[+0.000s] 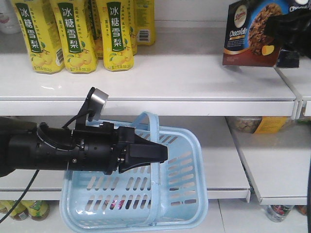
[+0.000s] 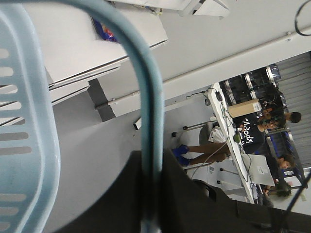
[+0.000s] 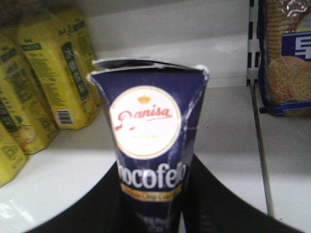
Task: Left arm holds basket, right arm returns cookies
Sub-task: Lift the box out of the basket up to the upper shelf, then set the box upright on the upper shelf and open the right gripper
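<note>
Left gripper (image 1: 163, 153): jaws closed on the basket (image 1: 141, 204) handle, basket hanging below the shelf.
Right gripper (image 1: 284, 41): at 1 o'clock, jaws clamped on the cookies (image 1: 252, 34).
Cookies: tilted, just above the top shelf (image 1: 194, 82).
Progress: box out of basket; setting down and release remain.

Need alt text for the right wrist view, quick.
A dark navy cookies box stands clamped between the right gripper's black fingers, held over a white shelf. Yellow drink cartons stand at left; a biscuit pack sits at right.
</note>
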`<state>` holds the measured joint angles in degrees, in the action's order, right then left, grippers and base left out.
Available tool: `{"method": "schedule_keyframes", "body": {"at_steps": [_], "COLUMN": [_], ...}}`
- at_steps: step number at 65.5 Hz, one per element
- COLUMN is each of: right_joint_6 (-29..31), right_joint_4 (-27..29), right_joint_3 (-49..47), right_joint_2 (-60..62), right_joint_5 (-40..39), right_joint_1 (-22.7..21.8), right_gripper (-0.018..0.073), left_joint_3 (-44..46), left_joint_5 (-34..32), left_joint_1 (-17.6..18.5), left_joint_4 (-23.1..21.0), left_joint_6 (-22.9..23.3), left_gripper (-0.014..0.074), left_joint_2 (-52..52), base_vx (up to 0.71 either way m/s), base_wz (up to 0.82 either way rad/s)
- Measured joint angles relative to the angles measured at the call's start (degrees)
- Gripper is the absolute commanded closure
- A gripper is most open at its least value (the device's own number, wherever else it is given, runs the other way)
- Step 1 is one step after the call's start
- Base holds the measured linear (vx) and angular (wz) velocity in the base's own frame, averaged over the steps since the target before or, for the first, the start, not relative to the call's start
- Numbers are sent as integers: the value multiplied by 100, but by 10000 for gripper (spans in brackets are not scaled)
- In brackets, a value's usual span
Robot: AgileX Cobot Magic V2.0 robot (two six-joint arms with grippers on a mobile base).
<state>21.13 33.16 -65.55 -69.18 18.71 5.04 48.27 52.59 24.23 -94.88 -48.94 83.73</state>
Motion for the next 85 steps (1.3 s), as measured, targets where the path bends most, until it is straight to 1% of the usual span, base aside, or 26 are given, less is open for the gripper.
{"method": "schedule_keyframes", "body": {"at_steps": [9,19,30,37,42,46,51,71,85], "right_joint_6": [45,134,345,386,418,438,459,586,587], "right_joint_4": [21,21,27,27,27,27,22,-11,-233], "right_joint_3": [-31,-31,-39,-33,-33,-33,-33,-33,-33], "right_joint_2": [-477,-937,-1028,-1072,-1077,-1077,-1063,-824,-613], "right_joint_5": [-466,-580,-715,-574,-458,-415,-345,84,344], "right_joint_1": [0,0,0,0,0,0,0,0,0], "right_gripper": [449,377,204,85,17,-15,-30,-28,-28], "left_joint_3": [0,0,0,0,0,0,0,0,0], "left_joint_5": [0,0,0,0,0,0,0,0,0], "left_joint_1": [0,0,0,0,0,0,0,0,0], "left_joint_4": [0,0,0,0,0,0,0,0,0], "left_joint_6": [0,0,0,0,0,0,0,0,0], "left_gripper": [599,599,599,599,599,599,599,599,599], "left_joint_2": [0,0,0,0,0,0,0,0,0], "base_vx": [0,0,0,0,0,0,0,0,0], "base_wz": [0,0,0,0,0,0,0,0,0]}}
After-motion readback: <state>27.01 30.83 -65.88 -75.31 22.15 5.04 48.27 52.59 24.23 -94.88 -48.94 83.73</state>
